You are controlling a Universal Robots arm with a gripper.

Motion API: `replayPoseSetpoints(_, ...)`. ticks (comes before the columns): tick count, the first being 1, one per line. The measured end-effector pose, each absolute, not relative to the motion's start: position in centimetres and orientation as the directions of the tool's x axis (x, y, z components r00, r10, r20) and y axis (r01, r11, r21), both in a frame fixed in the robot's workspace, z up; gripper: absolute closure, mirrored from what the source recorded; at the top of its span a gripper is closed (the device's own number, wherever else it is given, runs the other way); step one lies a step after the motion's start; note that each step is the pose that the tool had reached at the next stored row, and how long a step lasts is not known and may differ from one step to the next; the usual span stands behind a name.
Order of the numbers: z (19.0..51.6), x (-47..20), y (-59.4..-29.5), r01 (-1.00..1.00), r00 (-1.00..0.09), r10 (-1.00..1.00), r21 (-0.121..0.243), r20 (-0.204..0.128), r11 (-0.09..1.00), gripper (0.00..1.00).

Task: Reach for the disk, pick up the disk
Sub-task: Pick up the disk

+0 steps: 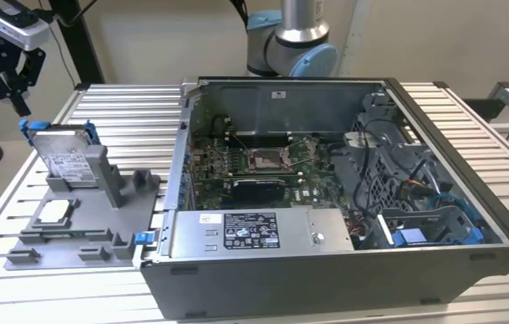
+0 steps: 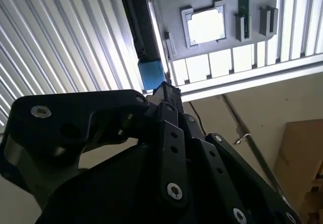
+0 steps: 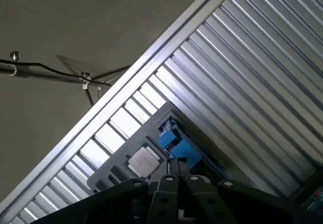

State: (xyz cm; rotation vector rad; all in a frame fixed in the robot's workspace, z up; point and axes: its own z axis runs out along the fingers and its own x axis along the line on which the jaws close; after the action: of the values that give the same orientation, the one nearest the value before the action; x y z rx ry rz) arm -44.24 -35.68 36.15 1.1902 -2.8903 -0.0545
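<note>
The disk [image 1: 63,158] sits ungrabbed in its grey stand [image 1: 111,172]; the gripper [image 1: 22,106] hovers just above, fingers together, empty.

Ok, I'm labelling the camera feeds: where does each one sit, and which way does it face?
Exterior view: off the arm, above the table, looking down at the computer case and the disk; the arm's base and gripper show.
First wrist view: on the arm, looking past the gripper to the disk's blue frame and the chip.
Second wrist view: likewise, from a different angle.
All three share the disk and chip.
</note>
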Motion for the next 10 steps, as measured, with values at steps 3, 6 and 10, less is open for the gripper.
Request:
replayPoseSetpoints(3,36.15,-44.23,-35.68,-0.711,-0.703,-0.711,0.038,0.001,0.702,1.0)
replayPoseSetpoints(6,36.15,-44.23,-35.68,-0.713,-0.701,-0.713,0.037,0.0,0.701,1.0)
replayPoseSetpoints(10,36.14,-44.24,-35.68,-0.716,-0.697,-0.717,0.036,-0.001,0.697,1.0)
